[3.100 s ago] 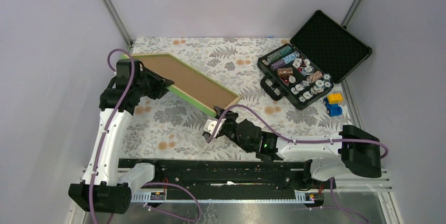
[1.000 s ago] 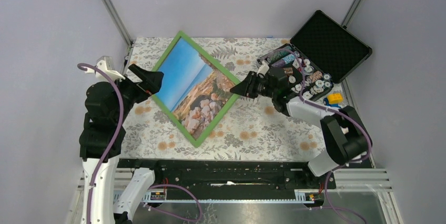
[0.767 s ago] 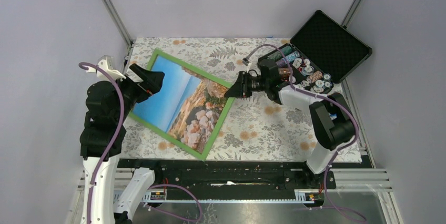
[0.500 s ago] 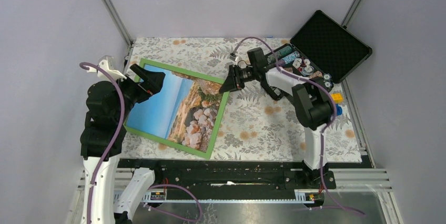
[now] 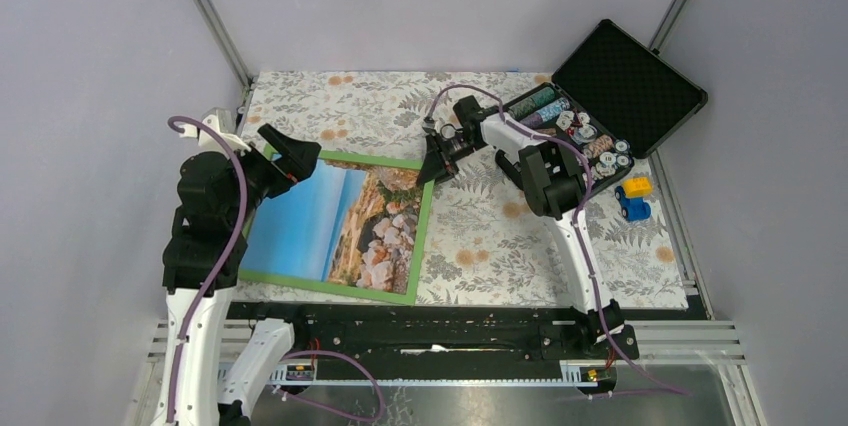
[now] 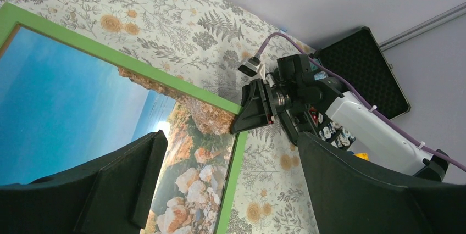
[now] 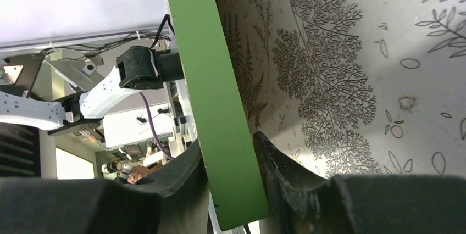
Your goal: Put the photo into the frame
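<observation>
Midway across the bench, your right pincer pinches the frame at its far corner, left pincer gaping; a dragging release could skew it or shift the photo.

Right tool at far corner of frame

- Left arm: standing upright over the near-left corner of the tabletop, wrist angling rightward.
- Left pincer: hanging above the tabletop's left side, jaws gaping wide.
- Right arm: spanning from the near edge to the far middle, forearm pointing leftward.
- Right pincer: pointing down-left, fingers pinching the rim of the frame from both faces.
</observation>
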{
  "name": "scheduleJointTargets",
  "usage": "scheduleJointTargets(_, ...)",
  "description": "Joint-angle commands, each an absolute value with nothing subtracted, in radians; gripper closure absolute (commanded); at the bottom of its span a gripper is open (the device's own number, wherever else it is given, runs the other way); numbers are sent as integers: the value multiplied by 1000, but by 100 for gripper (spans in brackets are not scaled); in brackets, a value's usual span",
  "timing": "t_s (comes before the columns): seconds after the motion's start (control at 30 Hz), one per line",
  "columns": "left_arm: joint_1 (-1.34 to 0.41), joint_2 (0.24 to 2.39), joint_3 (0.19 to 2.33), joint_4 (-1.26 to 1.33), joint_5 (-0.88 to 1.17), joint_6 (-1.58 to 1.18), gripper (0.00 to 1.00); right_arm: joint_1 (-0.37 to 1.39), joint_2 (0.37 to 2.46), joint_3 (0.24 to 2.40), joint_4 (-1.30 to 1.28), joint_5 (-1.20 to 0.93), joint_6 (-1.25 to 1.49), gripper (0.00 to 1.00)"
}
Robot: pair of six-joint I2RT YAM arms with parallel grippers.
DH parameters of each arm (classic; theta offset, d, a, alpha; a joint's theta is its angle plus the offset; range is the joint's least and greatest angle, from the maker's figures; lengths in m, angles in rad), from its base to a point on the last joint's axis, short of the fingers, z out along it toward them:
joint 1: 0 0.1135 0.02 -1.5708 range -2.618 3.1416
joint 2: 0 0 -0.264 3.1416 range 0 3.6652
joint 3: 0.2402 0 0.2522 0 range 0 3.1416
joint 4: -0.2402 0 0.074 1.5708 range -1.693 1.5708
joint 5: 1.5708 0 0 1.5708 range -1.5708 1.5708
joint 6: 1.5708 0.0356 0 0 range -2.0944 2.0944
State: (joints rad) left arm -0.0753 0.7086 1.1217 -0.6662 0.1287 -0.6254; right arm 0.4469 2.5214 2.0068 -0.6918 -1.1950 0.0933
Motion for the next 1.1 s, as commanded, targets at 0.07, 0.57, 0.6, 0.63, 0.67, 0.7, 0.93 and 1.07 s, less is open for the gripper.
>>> scheduleJointTargets(0.07, -78, 733, 1109, -587, 160, -626, 1, 475, 2515, 2011, -532, -965, 133, 100)
scheduleJointTargets(0.57, -78, 747, 1100, -578, 181, -636, 1, 492, 2413, 2038, -569, -532, 181, 20)
scheduleJointTargets(0.6, -78, 747, 1100, -577, 182, -637, 1, 494, 2389, 2043, -592, -482, 180, 13)
scheduleJointTargets(0.63, -78, 746, 1100, -576, 183, -636, 1, 495, 2365, 2043, -624, -435, 179, 3)
scheduleJointTargets(0.67, -78, 745, 1100, -577, 181, -634, 1, 494, 2337, 2034, -635, -392, 181, 1)
scheduleJointTargets(0.7, -78, 743, 1099, -576, 180, -632, 1, 494, 2299, 2015, -644, -346, 185, 0)
scheduleJointTargets(0.93, -78, 737, 1096, -571, 193, -616, 1, 495, 1944, 1760, -626, -111, 225, 0)
scheduleJointTargets(1.07, -78, 734, 1090, -559, 211, -609, 1, 496, 1696, 1572, -576, -55, 229, 0)
